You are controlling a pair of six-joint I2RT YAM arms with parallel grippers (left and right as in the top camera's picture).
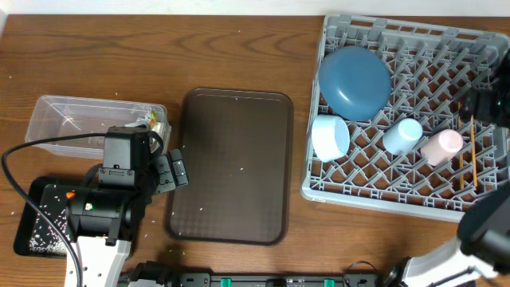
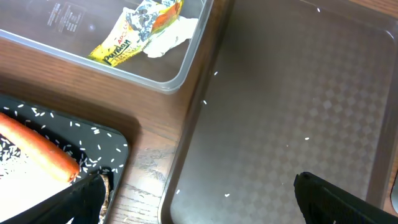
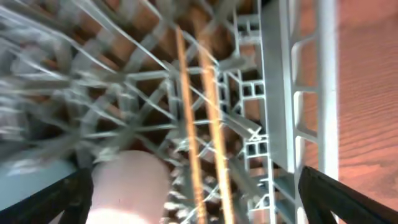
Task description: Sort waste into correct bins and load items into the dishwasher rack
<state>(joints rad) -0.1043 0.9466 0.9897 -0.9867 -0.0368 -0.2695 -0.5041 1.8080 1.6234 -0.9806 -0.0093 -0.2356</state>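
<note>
Blur smears the rack [image 3: 292, 93], yet two chopsticks [image 3: 205, 124] and one pink cup [image 3: 127, 186] show beyond the right fingers [image 3: 339, 198], spread empty like the left fingers [image 2: 339, 200] beside one cut-off carrot [image 2: 37, 151].

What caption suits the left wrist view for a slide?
Sorted waste: snack wrapper and crumpled paper in the clear tub, carrot and rice grains on the black tray, brown serving tray alongside.

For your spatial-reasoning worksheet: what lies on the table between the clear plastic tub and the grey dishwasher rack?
The dark brown serving tray lies between the clear tub and the rack, as the overhead view shows.
</note>
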